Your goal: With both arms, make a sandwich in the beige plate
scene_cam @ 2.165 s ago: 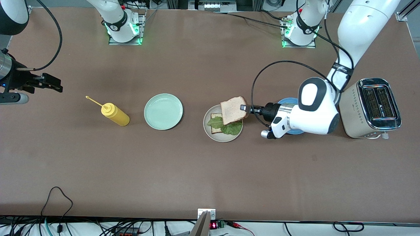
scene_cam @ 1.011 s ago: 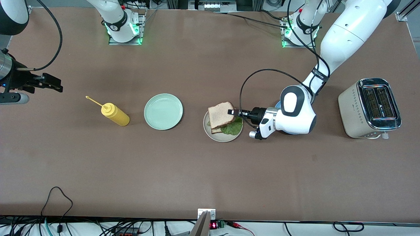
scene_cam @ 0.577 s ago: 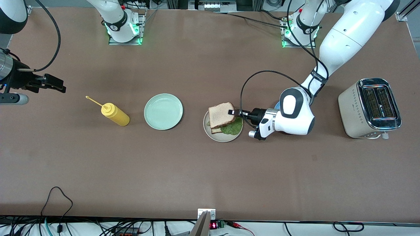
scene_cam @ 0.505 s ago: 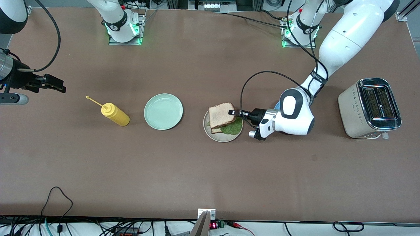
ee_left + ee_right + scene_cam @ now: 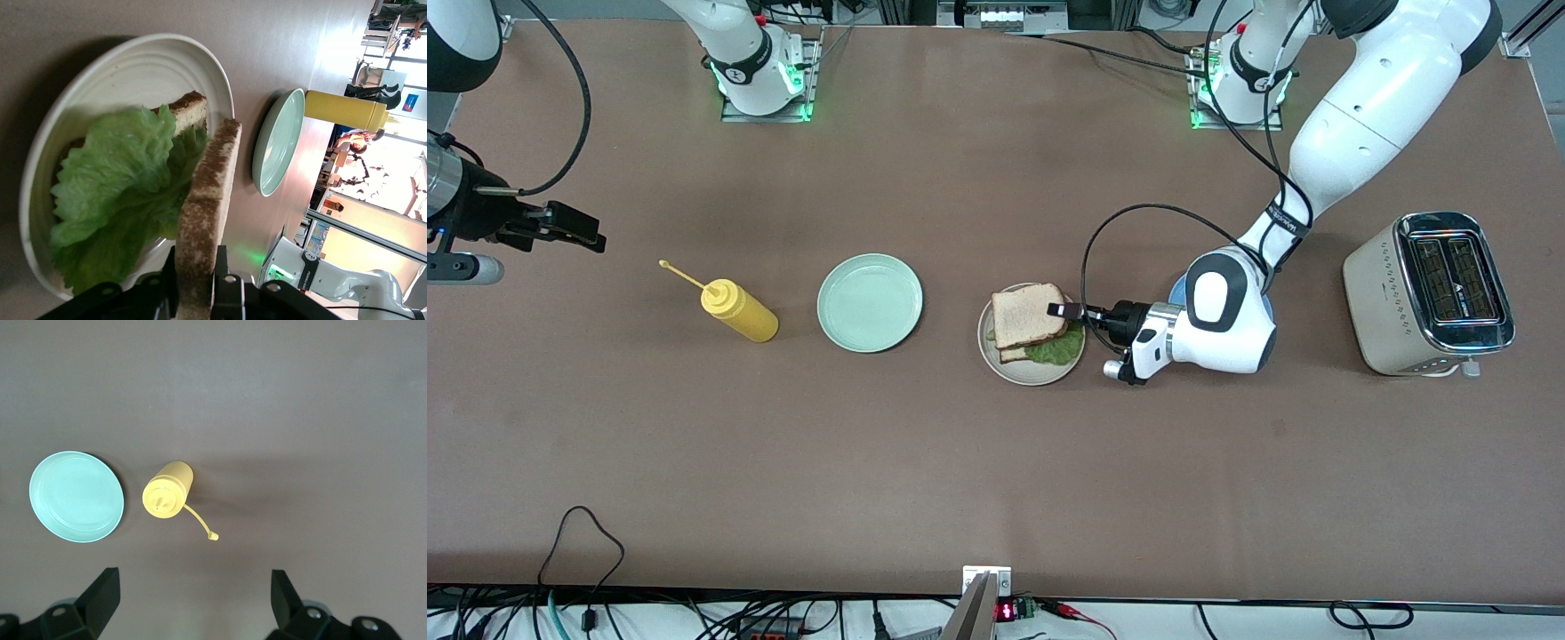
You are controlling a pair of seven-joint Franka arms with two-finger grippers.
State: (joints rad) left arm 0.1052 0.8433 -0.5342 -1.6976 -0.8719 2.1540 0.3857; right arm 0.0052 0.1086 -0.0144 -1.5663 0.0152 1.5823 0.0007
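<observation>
The beige plate holds a bottom bread slice with a green lettuce leaf on it. My left gripper is opening to release the top bread slice onto the lettuce. In the left wrist view the top slice stands edge-on between my fingers, beside the lettuce and the bottom slice on the plate. My right gripper is open and empty, waiting up over the right arm's end of the table.
A mint-green plate and a yellow squeeze bottle lie toward the right arm's end; both show in the right wrist view. A blue plate is mostly hidden under my left arm. A toaster stands at the left arm's end.
My left gripper has carried the top slice over the beige plate and lowered it close onto the lettuce. The right arm has barely shifted.
</observation>
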